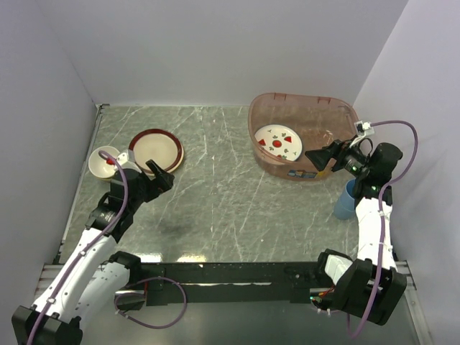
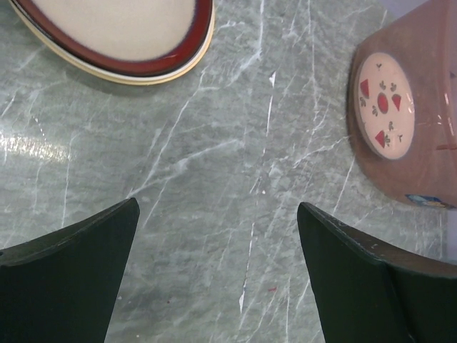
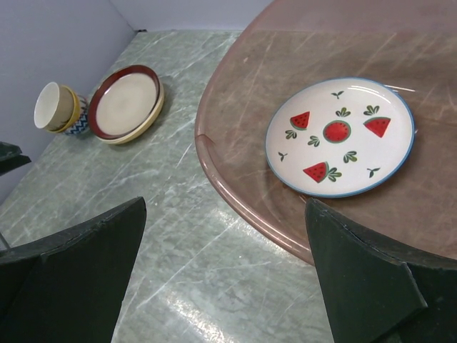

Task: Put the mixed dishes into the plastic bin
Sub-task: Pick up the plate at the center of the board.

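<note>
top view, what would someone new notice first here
The pinkish translucent bin at the far right stands out first, with a white watermelon-print plate lying flat inside it. Next comes the red-rimmed dish at the far left, with a cream bowl beside it. A light blue cup stands on the bin's near side.

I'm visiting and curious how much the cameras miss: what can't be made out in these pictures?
Light blue cup: top view, the right arm hides most of it.
Yellow-orange plate: right wrist view, the red-rimmed plate on top leaves only its rim.
Plastic bin's label: left wrist view, cut by the frame edge, too blurred to read.
</note>
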### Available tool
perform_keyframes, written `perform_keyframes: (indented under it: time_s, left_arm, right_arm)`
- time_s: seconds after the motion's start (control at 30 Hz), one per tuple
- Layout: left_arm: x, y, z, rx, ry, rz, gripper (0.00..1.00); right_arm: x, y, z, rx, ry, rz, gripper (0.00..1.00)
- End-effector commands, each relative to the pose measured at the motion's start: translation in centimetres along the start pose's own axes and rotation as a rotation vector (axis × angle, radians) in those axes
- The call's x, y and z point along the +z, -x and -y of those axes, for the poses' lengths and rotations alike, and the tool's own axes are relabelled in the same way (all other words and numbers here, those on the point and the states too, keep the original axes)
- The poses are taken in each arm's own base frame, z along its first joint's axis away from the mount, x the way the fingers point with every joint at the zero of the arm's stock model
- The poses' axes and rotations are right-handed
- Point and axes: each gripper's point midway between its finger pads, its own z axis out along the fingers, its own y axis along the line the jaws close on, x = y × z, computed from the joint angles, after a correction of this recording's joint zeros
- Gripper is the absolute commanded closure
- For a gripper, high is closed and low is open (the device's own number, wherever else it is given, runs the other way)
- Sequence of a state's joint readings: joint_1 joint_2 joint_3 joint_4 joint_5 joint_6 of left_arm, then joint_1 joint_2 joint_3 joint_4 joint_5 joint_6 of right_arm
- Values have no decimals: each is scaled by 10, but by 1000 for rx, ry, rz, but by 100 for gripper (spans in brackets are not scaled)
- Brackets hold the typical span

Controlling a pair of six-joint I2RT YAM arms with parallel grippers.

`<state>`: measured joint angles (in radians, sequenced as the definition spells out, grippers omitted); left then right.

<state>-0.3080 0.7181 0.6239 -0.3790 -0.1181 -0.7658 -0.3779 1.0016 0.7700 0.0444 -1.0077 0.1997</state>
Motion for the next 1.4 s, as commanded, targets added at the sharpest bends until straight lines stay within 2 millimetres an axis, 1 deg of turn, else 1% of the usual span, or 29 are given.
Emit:
perform_keyframes:
  time_s: [0.0, 0.13, 0.27, 0.3, 0.33, 0.37, 0.4, 0.5, 0.53, 0.6, 0.63, 0.67, 0.73, 0.77, 0.8, 0.83, 0.9, 0.93, 1.0, 1.03, 1.07, 1.1, 1.17, 1.2, 1.23, 1.27, 1.3, 1.33, 1.37]
  left_arm:
    - [5, 6, 4, -24, -15, 31, 1]
    - [13, 7, 3, -22, -2, 34, 1]
    - [30, 1, -3, -40, 25, 13, 1]
    - [33, 4, 0, -50, 12, 21, 1]
    - [36, 3, -3, -59, 17, 19, 1]
    - [40, -1, -5, -74, 17, 2, 1]
    - [43, 3, -1, -84, 0, 12, 1]
    - [53, -1, -6, -120, -4, -14, 1]
    - [57, 3, -7, -134, -9, -3, 1]
    - [64, -2, -13, -166, 6, -26, 1]
    - [68, 2, -17, -187, 12, -18, 1]
    - [73, -1, -22, -209, 31, -32, 1]
    - [78, 2, -31, -243, 70, -22, 1]
    - [82, -3, -37, -265, 98, -42, 1]
    - [85, -3, -38, -281, 111, -46, 1]
    - [88, 1, -49, -293, 162, -15, 1]
    - [95, 0, -58, -317, 216, -16, 1]
    - [100, -1, -68, -333, 261, -11, 1]
    - [105, 6, -73, -351, 298, 5, 7]
    - [108, 8, -81, -366, 335, 20, 9]
    - [109, 12, -82, -370, 345, 29, 15]
    - [110, 20, -80, -373, 356, 42, 16]
    - [110, 29, -87, -367, 412, 77, 16]
    - [109, 37, -86, -361, 429, 90, 16]
    - [110, 38, -91, -348, 462, 90, 16]
    - [110, 44, -96, -335, 498, 115, 16]
    - [111, 55, -92, -325, 505, 130, 17]
    - [112, 48, -102, -298, 564, 98, 19]
    - [113, 49, -105, -281, 589, 91, 22]
  right_arm:
    - [-2, 18, -4, -78, 4, 37, 0]
    - [-2, 17, -3, -77, 2, 34, 0]
    - [-1, 16, -2, -73, 7, 26, 0]
    - [-1, 16, -2, -71, 6, 25, 0]
    - [-1, 16, -2, -69, 7, 23, 0]
    - [-1, 16, -2, -67, 5, 21, 0]
    - [-1, 16, -2, -66, 8, 19, 0]
    - [0, 15, -2, -55, 14, 12, 0]
    - [0, 14, -2, -52, 18, 8, 0]
    - [0, 15, -2, -48, 19, 5, 0]
    - [1, 14, -2, -44, 23, 0, 0]
    - [1, 14, -2, -42, 25, -2, 0]
    - [2, 14, -3, -40, 29, -6, 0]
    - [1, 13, -2, -38, 28, -6, 0]
    - [1, 13, -2, -37, 26, -6, 0]
    - [2, 13, -2, -36, 27, -8, 0]
    - [2, 14, -2, -39, 29, -9, 0]
    - [2, 15, -2, -43, 29, -7, 0]
    - [2, 15, -2, -45, 29, -7, 0]
    - [2, 14, -2, -43, 29, -8, 0]
    - [2, 14, -1, -44, 27, -8, 0]
    - [2, 14, -2, -46, 28, -7, 0]
    - [2, 14, -1, -45, 27, -8, 0]
    - [2, 14, -1, -45, 27, -7, 0]
    - [2, 14, -1, -45, 27, -8, 0]
    - [2, 14, -1, -45, 29, -9, 0]
    - [2, 14, -1, -45, 29, -9, 0]
    - [2, 14, -1, -44, 29, -9, 0]
    - [2, 14, -1, -44, 29, -9, 0]
